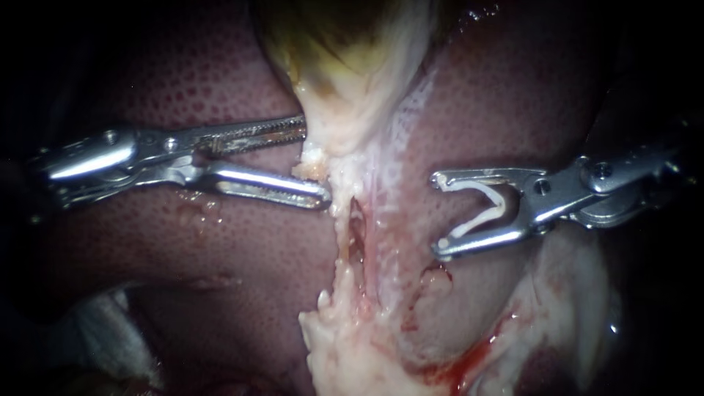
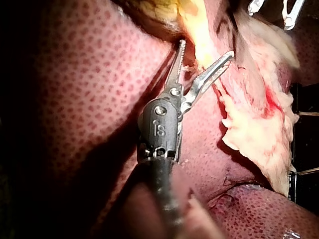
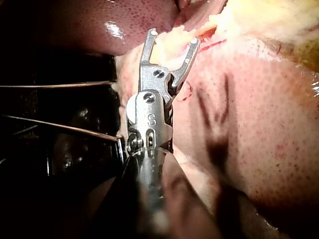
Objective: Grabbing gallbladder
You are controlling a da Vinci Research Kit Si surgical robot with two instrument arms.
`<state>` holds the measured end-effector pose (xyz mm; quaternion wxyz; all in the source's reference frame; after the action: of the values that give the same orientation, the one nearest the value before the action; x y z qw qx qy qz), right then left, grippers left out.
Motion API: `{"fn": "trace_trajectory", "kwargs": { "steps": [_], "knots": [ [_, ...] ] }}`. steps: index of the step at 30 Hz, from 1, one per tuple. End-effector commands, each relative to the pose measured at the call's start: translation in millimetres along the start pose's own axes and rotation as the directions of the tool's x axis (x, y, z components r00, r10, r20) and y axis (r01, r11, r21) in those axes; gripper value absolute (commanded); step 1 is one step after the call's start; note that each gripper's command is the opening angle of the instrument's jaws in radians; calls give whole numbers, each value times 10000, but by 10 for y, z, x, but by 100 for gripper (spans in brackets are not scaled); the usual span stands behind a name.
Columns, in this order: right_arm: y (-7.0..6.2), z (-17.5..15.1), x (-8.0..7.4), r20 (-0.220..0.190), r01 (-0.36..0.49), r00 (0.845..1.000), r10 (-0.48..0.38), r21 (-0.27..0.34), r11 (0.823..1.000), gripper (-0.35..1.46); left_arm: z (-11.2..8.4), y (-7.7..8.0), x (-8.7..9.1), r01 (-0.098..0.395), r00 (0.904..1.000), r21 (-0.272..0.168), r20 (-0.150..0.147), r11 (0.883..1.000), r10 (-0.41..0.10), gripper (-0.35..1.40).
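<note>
The gallbladder point(image 1: 345, 81) hangs pale and yellowish at the top centre and tapers to a white neck. My left instrument point(image 1: 315, 163) comes in from the left with its jaws open. Their tips sit at the neck's left edge, and a small lump of pale tissue lies between them, ungripped. In the left wrist view my left instrument point(image 2: 207, 48) spreads its jaws against the yellow-white gallbladder point(image 2: 199, 30). My right instrument point(image 1: 438, 213) hovers to the right over the liver point(image 1: 220, 242), jaws wide, with an open white clip point(image 1: 484, 213) seated between them. My right instrument point(image 3: 172, 39) touches no tissue.
A ragged white tissue strip point(image 1: 352, 220) with a slit runs down from the neck to frayed fat point(image 1: 345, 345). Blood point(image 1: 469, 359) pools at the lower right. White gauze point(image 1: 110, 330) lies at the lower left. Dark red liver point(image 2: 75, 99) surrounds everything.
</note>
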<state>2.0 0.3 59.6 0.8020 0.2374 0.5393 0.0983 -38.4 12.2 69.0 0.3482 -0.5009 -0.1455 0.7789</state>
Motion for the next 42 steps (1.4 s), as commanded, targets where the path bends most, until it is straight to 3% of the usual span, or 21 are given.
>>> {"fn": "trace_trajectory", "kwargs": {
  "steps": [1, 5, 12, 22, 36, 42],
  "knots": [
    [0, 0, 0, -3, 0, 10000, 0, 0, 10000, 59, -3, -3, -2, -16, 10000, 1, -11, 10000, 16, 32],
    [0, 0, 0, -3, -1, 10000, 1, -2, 10000, 59, -10, -15, -6, -30, 9999, -5, 112, 10000, 30, 0],
    [1, 0, 0, -3, -2, 10000, 2, -5, 10000, 59, -15, -18, -7, -25, 9994, 11, 351, 10000, 24, -35],
    [1, 0, 0, -3, -2, 10000, 2, -4, 10000, 59, -32, -19, 4, 37, 9987, 84, 506, 10000, -41, -35],
    [2, -1, -1, -3, -4, 10000, 4, -9, 10000, 59, -86, -1, 30, 238, 9981, 250, 557, 9994, -251, -35],
    [2, -1, -2, -3, -3, 10000, 3, -8, 10000, 59, -100, 0, 41, 218, 9989, 323, 400, 9992, -231, -35]
  ]
}}
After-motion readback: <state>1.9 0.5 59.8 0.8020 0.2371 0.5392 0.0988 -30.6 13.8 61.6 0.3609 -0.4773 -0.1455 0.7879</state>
